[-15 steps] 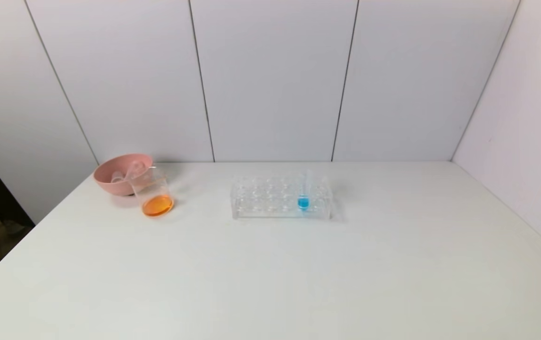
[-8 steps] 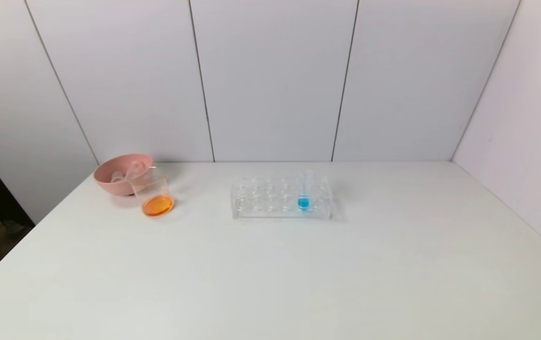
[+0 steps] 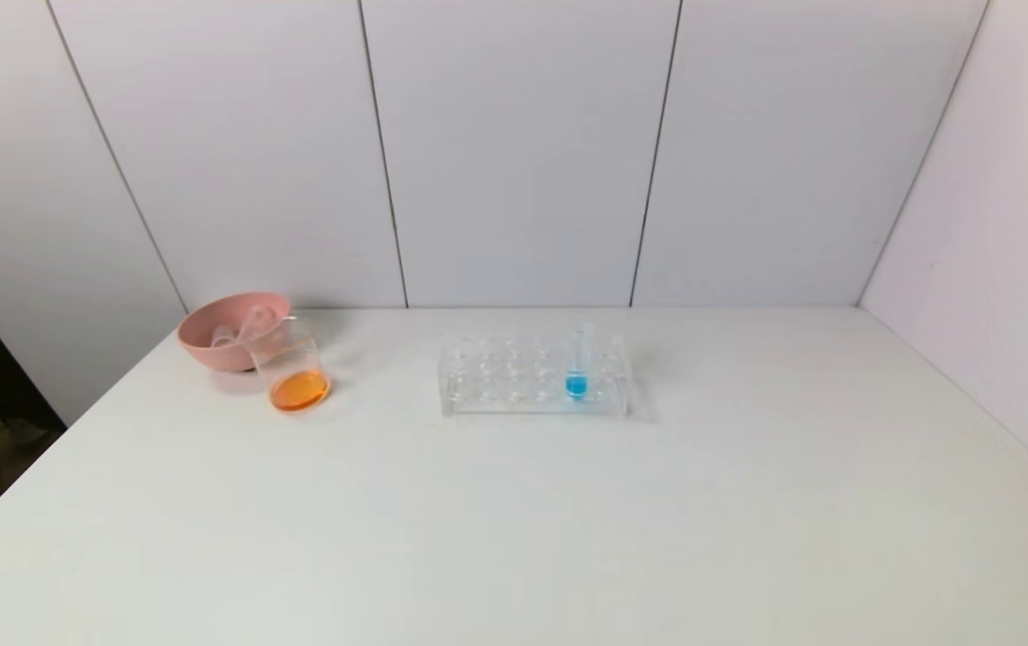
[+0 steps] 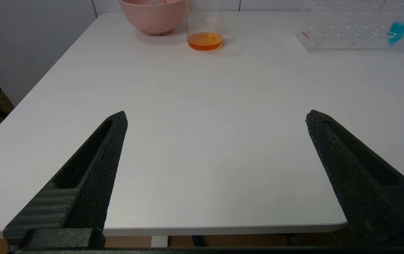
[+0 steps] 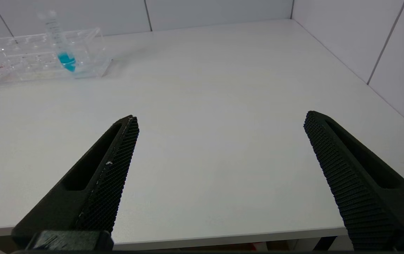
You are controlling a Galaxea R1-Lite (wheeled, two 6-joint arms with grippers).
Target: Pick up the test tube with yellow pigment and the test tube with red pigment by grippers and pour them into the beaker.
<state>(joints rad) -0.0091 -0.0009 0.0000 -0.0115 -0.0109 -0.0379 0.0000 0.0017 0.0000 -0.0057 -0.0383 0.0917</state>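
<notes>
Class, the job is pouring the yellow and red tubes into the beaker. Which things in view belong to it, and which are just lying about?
Belong to the job:
beaker, holding orange liquid
emptied tubes, lying in the bowl
left gripper and right gripper, both open, at the near edge

Lying about:
pink bowl
rack
blue tube, in the rack

My left gripper (image 4: 216, 118) has two long black fingers (image 4: 92, 169), tapered to blunt tips, with grainy inner faces and a slot down each side. My right gripper (image 5: 221, 118) matches, its fingers (image 5: 112, 176) faced in fine cross-hatched ribbing.
</notes>
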